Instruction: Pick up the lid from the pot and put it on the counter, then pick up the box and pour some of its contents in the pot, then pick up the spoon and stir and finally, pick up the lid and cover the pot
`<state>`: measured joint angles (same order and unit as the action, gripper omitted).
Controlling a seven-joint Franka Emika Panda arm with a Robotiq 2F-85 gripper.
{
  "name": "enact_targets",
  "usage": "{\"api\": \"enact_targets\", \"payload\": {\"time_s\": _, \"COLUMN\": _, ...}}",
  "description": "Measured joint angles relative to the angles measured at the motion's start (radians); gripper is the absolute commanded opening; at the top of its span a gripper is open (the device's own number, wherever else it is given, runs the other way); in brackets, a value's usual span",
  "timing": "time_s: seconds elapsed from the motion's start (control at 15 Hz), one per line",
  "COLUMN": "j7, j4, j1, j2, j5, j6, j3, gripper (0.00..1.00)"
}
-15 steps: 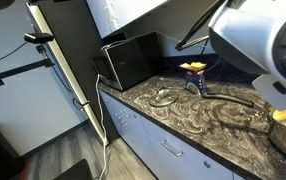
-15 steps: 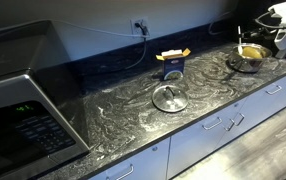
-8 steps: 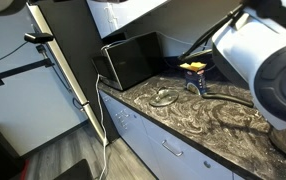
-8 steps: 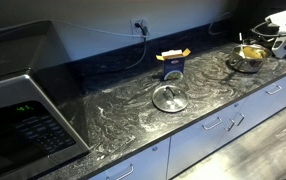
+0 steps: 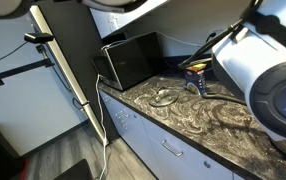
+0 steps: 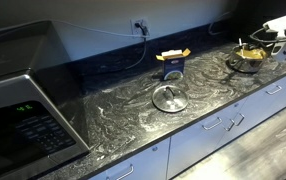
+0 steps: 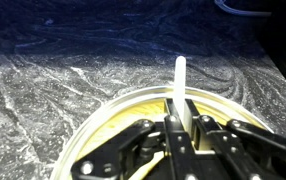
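Stirring is the step in hand, we judge. Black marbled counter [image 6: 113, 112] runs long, with a microwave [image 6: 18, 110] at one end. The arm [image 5: 268, 75] fills the near side of an exterior view and blocks the pot there. The steel pot [image 6: 246, 62] sits uncovered near the other end of the counter, with yellowish contents inside. The glass lid [image 6: 169, 98] lies flat on the counter, well apart from the pot. The dark blue box [image 6: 171, 65] stands upright just behind the lid, flaps up. In the wrist view the tool [image 7: 180, 125] is clamped on the white spoon [image 7: 180, 80], over the pot's mouth.

To stir well we'd sweep slow circles inside the rim, avoid knocking the wall or shoving the pot, and keep the grip firm so the thin shaft doesn't twist.

Hidden: the spoon's bowl isn't visible, so we can't tell if it's in the contents. The pot's near rim is behind the tool. In the exterior views the tool is blocked or too small to read.
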<state>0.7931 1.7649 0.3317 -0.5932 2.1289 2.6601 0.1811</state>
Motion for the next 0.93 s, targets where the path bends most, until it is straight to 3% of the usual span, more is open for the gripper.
{"api": "enact_targets", "payload": {"time_s": 0.53, "j7": 0.074, "j4": 0.06, "j1": 0.012, "j2": 0.04, "j5": -0.099, "j6": -0.003, "j3": 0.001, "gripper": 0.03}}
{"api": "enact_targets", "payload": {"time_s": 0.93, "j7": 0.0, "j4": 0.064, "j1": 0.024, "j2": 0.05, "j5": -0.013, "j6": -0.02, "j3": 0.017, "gripper": 0.03}}
